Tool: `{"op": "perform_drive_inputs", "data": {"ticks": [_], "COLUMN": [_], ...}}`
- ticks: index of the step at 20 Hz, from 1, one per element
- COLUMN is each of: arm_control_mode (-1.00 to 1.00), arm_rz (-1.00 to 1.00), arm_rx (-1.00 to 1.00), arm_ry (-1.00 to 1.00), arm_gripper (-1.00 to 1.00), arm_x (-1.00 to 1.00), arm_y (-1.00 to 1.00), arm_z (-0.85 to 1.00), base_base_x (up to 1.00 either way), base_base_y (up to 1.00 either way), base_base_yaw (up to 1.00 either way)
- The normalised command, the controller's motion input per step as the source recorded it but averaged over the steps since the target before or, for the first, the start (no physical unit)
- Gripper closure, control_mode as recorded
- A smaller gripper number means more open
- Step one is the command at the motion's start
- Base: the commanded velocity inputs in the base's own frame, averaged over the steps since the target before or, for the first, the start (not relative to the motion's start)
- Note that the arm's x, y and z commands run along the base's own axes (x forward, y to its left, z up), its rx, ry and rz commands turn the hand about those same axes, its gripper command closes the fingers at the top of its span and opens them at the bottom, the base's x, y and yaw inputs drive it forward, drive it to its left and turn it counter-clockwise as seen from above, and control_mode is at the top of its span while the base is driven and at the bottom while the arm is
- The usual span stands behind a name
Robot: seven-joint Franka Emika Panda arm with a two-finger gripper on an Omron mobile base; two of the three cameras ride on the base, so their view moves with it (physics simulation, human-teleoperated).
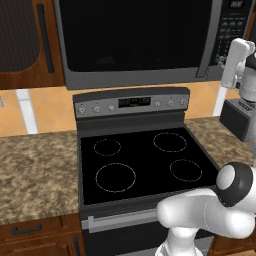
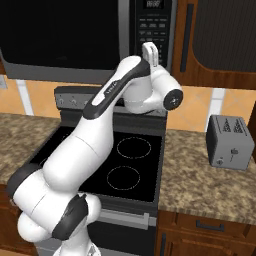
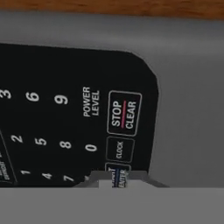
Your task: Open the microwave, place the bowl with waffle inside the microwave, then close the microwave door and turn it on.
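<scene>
**Robot hand at the microwave keypad, door shut**

A simulated kitchen. The microwave [image 1: 135, 40] hangs above a black-topped stove [image 1: 142, 162], between wooden cabinets [image 1: 25, 40]. The microwave door [image 1: 132, 35], a wide black glass panel with a grey bar handle on its right edge, is closed. The glass is too dark to show whether the bowl and waffle sit inside. A speckled stone bench [image 1: 35, 172] runs either side of the stove; a small grey toaster [image 2: 229, 141] stands on its right part.

The white arm reaches up to the keypad panel [image 2: 151, 24] at the microwave's right. The hand's [image 2: 150, 53] fingers look closed or nearly closed. The hand view looks closely at the keys: digits, Power Level, Stop/Clear [image 3: 124, 113], Clock, and a partly hidden start key at the bottom edge.

Judged from this, the last step is in hand: switching the microwave on. Next would be a short, straight press on the start key, keeping clear of Stop/Clear.
</scene>
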Motion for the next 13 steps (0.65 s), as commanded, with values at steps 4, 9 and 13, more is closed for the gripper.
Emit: {"op": "perform_drive_inputs", "data": {"ticks": [4, 9, 13], "arm_control_mode": [-1.00, -1.00, -1.00], "arm_rz": [0.00, 0.00, 0.02], "arm_rx": [0.08, 0.01, 0.00], "arm_ry": [0.01, 0.00, 0.00], "arm_gripper": [1.00, 1.00, 1.00], "arm_x": [0.75, -0.48, -1.00], "arm_y": [-0.19, -0.05, 0.03], "arm_z": [-0.07, -0.28, -0.07], "base_base_x": [0.00, 0.00, 0.00], "base_base_y": [0.00, 0.00, 0.00], "base_base_yaw": [0.00, 0.00, 0.00]}}
